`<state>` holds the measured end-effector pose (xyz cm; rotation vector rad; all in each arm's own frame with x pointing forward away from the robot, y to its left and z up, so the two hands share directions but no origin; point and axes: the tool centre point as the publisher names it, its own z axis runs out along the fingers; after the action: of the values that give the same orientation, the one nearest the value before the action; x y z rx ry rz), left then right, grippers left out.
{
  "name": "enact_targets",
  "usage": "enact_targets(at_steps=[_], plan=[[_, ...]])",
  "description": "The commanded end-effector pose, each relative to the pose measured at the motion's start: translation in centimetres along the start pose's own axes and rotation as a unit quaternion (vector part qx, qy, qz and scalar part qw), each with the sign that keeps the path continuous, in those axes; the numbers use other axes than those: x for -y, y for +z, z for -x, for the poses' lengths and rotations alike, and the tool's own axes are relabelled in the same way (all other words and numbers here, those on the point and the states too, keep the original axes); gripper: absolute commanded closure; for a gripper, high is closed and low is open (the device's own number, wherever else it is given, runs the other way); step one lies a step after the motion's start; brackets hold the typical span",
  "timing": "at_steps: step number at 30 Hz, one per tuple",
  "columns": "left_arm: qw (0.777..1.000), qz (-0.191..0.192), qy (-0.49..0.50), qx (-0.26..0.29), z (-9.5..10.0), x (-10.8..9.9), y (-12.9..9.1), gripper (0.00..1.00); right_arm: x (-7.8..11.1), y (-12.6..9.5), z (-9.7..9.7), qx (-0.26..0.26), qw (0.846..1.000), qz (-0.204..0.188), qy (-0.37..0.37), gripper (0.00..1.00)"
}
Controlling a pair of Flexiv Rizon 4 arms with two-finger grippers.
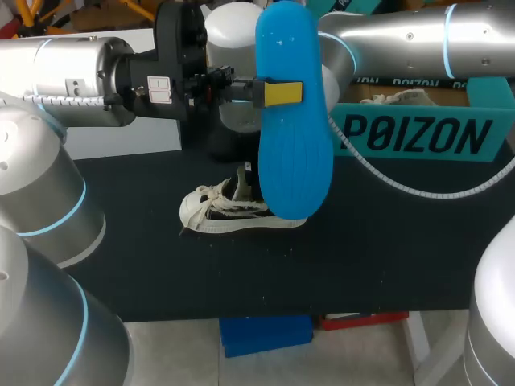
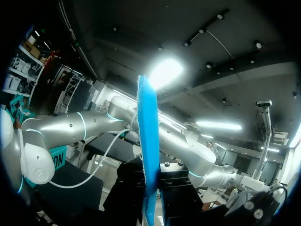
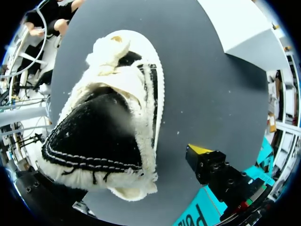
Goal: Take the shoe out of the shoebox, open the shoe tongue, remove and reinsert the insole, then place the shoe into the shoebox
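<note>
Insole: blue insole (image 1: 294, 112) held high above the table (image 1: 386, 265), out of the shoe, its long axis running roughly up and down in the head view.
Left gripper: the left gripper (image 1: 278, 93) is clamped across the insole near its middle. One yellow tip lies on the near face, and the wrist view shows the insole edge-on between the fingers.
Shoe: white and black shoe (image 1: 233, 211) sits on the table under the insole, its laced end toward the robot's left. The dark lined opening (image 3: 94, 132) faces the right wrist camera.
Right gripper: the right gripper (image 3: 207, 162) is close beside the shoe. It is wide open, not gripping.
Shoebox: teal shoebox (image 1: 418, 135) stands at the back right, apart from the shoe.
Step in hand: probably putting the insole back.
Doing it well: turn the insole to lie along the shoe and bring its toe end down into the opening at a shallow slant. Slide it forward under the tongue, then press the heel flat. The right arm should steady the shoe so it neither tips nor skids.
Risk: gripped at mid-length, the insole may buckle or catch on the collar.
</note>
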<state>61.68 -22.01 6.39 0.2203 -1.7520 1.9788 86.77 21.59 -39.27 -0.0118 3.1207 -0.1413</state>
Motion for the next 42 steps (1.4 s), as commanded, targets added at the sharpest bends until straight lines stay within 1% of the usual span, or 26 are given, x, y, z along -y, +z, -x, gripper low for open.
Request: enact_targets(at_steps=[1,2,3,4,6,7,8,9,35,36,38,41,42], plan=[[1.0,0.001,-0.001,0.002,0.0,0.0,0.1,1.0,-0.6,0.7,0.2,-0.005,1.0,-0.005,0.004,0.02],[1.0,0.001,-0.001,0.002,0.0,0.0,0.1,1.0,-0.6,0.7,0.2,-0.005,1.0,-0.005,0.004,0.11],[1.0,0.001,-0.001,0.002,0.0,0.0,0.1,1.0,-0.7,0.8,0.2,-0.006,1.0,0.001,0.007,0.29],[1.0,0.001,-0.001,0.002,0.0,0.0,0.1,1.0,-0.7,0.9,0.2,-0.006,1.0,0.001,0.007,0.52],[1.0,0.001,-0.001,0.002,0.0,0.0,0.1,1.0,-0.7,1.1,0.1,-0.007,1.0,0.002,0.012,0.74],[1.0,0.001,-0.001,0.002,0.0,0.0,0.1,1.0,-0.7,1.3,0.0,-0.01,1.0,-0.002,0.019,1.0],[1.0,0.001,-0.001,0.002,0.0,0.0,0.1,1.0,-0.7,1.4,-0.1,-0.014,1.0,-0.004,0.021,1.0],[1.0,0.001,-0.001,0.002,0.0,0.0,0.1,1.0,-0.6,1.6,-0.1,-0.02,1.0,0.007,0.022,1.0],[1.0,0.001,-0.001,0.002,0.0,0.0,0.1,1.0,-0.6,1.6,-0.1,-0.02,1.0,0.007,0.022,1.0],[1.0,0.001,-0.001,0.002,0.0,0.0,0.1,1.0,-0.6,0.7,-0.3,-0.003,1.0,0.005,0.026,1.0],[1.0,0.001,-0.001,0.002,0.0,0.0,0.1,1.0,-0.1,-1.9,-0.8,0.02,0.998,-0.003,0.051,1.0],[1.0,0.001,-0.001,0.002,0.0,0.0,0.1,1.0,1.3,-5.8,-1.5,0.036,0.993,-0.027,0.106,1.0],[1.0,0.001,-0.001,0.002,0.0,0.0,0.1,1.0,1.9,-7.0,-1.6,0.029,0.989,-0.038,0.14,1.0]])
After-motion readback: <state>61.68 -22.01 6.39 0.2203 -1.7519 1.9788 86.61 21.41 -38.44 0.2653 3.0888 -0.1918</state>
